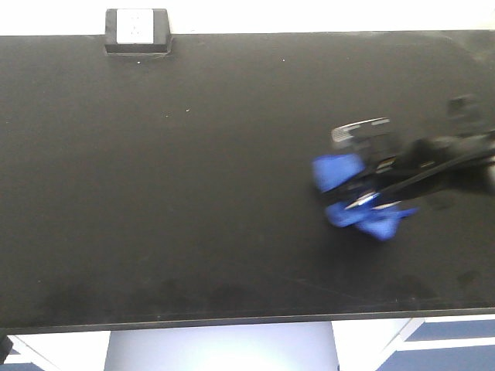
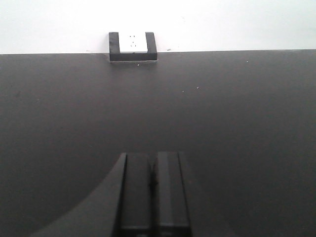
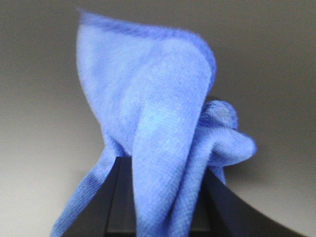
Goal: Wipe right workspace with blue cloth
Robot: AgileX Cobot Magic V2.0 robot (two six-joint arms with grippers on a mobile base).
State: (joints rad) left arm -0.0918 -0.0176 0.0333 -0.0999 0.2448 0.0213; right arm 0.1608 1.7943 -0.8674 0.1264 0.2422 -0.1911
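The benchtop was a wide matte black slab, and the front-facing view took in nearly all of it. Going from the left, the only fixture was a small black outlet box with a white face, seated at the back edge towards the back-left corner, against a pale wall. Its face showed a few small dark marks, too small to read as writing. A few pale specks lay on the black surface near the back edge. Nothing stood between the box and the cloth.

In the left wrist view the left gripper pointed across the benchtop at the outlet box, its two dark fingers pressed together with nothing between them.

Further right, in the right half of the benchtop and roughly midway between its back and front edges, the blue cloth lay bunched on the surface, blurred. The right gripper reached in from the right edge and was clamped on it, with cloth bulging above and below the fingers. A white-edged label on the gripper body was too smeared to read.

From the right wrist camera the blue cloth filled the middle of the view, a fuzzy fold rising to a hemmed corner, pinched between the dark fingers at the bottom.
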